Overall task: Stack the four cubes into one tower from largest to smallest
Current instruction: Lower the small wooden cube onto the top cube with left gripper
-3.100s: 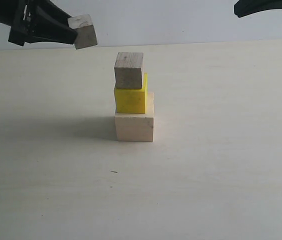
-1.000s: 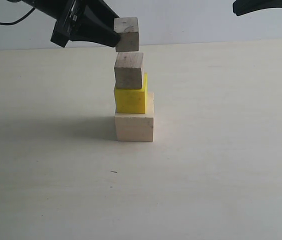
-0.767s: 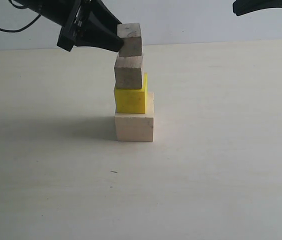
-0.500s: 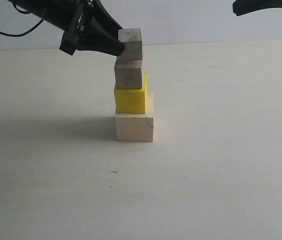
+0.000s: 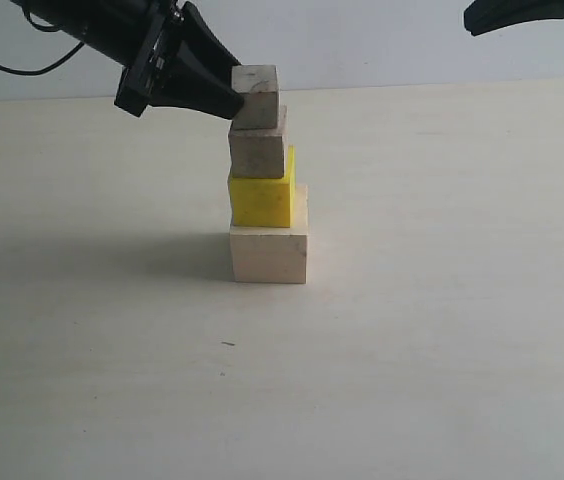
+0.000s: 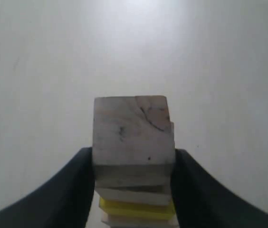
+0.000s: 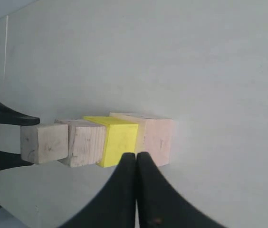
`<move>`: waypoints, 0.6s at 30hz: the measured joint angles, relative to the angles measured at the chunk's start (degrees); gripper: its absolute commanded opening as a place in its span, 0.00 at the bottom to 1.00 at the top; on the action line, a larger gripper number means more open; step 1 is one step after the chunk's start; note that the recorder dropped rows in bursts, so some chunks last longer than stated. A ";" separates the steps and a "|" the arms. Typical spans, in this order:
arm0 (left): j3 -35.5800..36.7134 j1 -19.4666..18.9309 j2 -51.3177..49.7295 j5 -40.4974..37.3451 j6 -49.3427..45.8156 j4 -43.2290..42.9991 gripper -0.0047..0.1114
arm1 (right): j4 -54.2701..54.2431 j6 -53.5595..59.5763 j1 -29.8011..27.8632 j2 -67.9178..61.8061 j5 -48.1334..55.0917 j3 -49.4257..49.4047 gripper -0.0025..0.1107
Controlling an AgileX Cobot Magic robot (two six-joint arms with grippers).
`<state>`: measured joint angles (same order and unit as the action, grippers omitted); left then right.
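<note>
The left gripper [image 5: 234, 97] reaches in from the upper left of the exterior view, its black fingers [image 6: 77, 185] clamped on opposite sides of the smallest wood cube [image 5: 256, 97]. It holds that cube at the top of the tower. Below it stand three more cubes in a column: the small wood cube [image 5: 258, 152], then the bright yellow cube [image 5: 260, 203], then the large pale wood cube [image 5: 269, 257] on the light table [image 5: 442, 340]. The smallest cube sits right at the top face of the small wood cube and looks slightly tilted. Whether its weight rests fully on the cube beneath cannot be told. From the left wrist view it covers most of the column, with only thin edges of the lower cubes showing under it. The yellow cube is set toward the front of the large one, leaving a strip of pale wood bare behind. The right gripper [image 7: 136, 159] hangs well apart from the tower at the upper right of the exterior view — its two fingers pressed together on nothing.
</note>
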<state>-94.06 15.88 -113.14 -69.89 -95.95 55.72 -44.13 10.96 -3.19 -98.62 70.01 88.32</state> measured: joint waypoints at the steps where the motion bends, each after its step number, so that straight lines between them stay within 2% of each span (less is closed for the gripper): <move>1: 0.00 0.00 0.00 0.00 0.00 0.00 0.04 | 0.00 0.00 0.00 -0.10 0.00 0.00 0.02; 18: 0.00 0.00 0.00 0.00 0.00 1.89 0.04 | 0.00 0.00 0.00 -0.32 0.00 0.00 0.02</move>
<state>-94.06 15.88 -113.14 -69.89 -95.95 57.62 -44.13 10.96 -3.19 -98.94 70.01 88.32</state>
